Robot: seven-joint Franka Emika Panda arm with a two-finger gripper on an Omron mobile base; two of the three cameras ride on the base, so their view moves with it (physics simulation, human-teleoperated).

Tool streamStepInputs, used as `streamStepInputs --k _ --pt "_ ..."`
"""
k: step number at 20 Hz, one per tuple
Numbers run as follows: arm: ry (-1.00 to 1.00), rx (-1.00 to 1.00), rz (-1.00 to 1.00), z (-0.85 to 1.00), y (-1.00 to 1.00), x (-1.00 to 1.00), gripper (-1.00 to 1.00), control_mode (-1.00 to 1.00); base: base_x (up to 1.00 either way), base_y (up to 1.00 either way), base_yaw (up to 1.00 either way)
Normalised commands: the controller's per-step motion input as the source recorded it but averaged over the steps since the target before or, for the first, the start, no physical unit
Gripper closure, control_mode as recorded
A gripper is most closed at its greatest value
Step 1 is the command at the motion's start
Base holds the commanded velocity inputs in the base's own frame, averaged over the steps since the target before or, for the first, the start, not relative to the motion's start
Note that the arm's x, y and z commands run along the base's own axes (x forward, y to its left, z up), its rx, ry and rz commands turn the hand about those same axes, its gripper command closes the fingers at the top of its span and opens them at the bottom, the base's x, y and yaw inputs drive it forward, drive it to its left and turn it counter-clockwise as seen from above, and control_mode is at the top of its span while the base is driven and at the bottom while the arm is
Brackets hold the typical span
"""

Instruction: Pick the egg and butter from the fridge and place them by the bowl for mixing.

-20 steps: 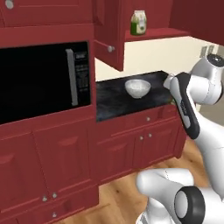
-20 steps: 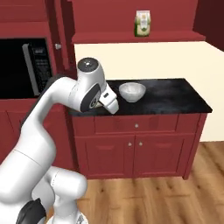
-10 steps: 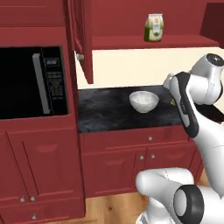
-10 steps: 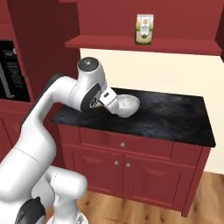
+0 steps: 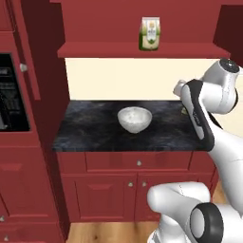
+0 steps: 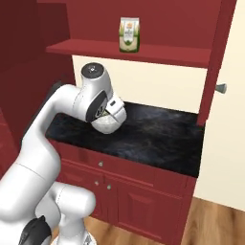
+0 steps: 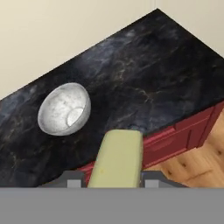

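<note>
Butter [image 7: 117, 158], a pale yellow block, sits clamped between the 2 fingers of the tool [image 7: 114, 180], held above the front edge of the black marbled worktop [image 7: 144, 83]. The white bowl [image 5: 135, 118] stands on that worktop, empty, apart from the butter. A green-and-white carton [image 5: 150, 33] rests on the red shelf [image 5: 104, 49] above.
</note>
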Motion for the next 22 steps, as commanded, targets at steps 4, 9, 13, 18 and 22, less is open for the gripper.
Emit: streamStepInputs --k 4,9,13,18,22 --pt "0.00 0.00 0.00 0.00 0.00 0.00 1.00 1.00 0.89 -0.20 -0.18" --pt "0.00 0.00 0.00 0.00 0.00 0.00 1.00 1.00 0.39 0.18 -0.22" --pt "0.00 0.00 0.00 0.00 0.00 0.00 1.00 1.00 0.14 0.03 -0.03" --pt "0.00 0.00 0.00 0.00 0.00 0.00 1.00 1.00 0.25 0.26 -0.03" --pt "0.01 -0.02 0.00 -0.14 0.02 0.00 1.00 -1.00 0.05 0.29 0.00"
